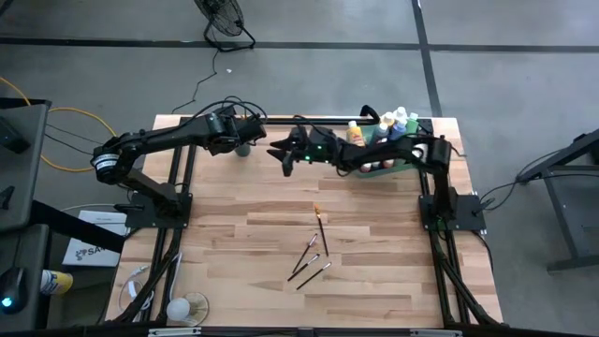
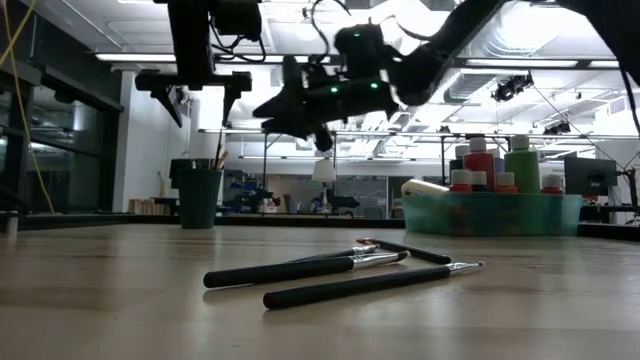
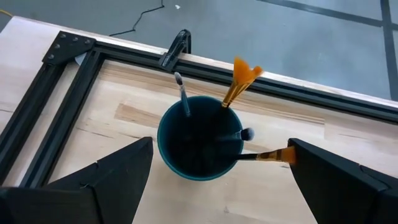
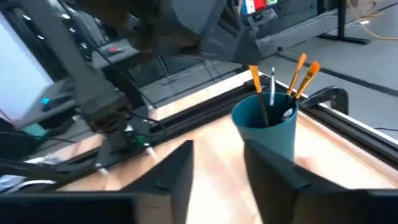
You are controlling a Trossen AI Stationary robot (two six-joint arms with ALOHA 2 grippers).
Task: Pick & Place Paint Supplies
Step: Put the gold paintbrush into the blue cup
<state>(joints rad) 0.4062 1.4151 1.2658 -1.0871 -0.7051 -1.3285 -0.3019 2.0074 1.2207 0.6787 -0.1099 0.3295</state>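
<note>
In cup (image 3: 200, 144): several brushes stowed. Mid-table: four brushes (image 1: 312, 255) left. Bottles (image 1: 393, 124) in tray (image 2: 492, 213). Left gripper (image 3: 217, 180) spread above cup; right gripper (image 1: 285, 153) nearby, fingers apart, empty.

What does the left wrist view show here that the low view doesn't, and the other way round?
Only the left wrist view looks down into the dark round cup, showing brushes standing in it between the left gripper's open fingers.

Only the low view shows the brushes lying loose on the table, the green tray of paint bottles, and the right gripper hanging above the table.

Both show the cup with brushes in it and the wooden table.
</note>
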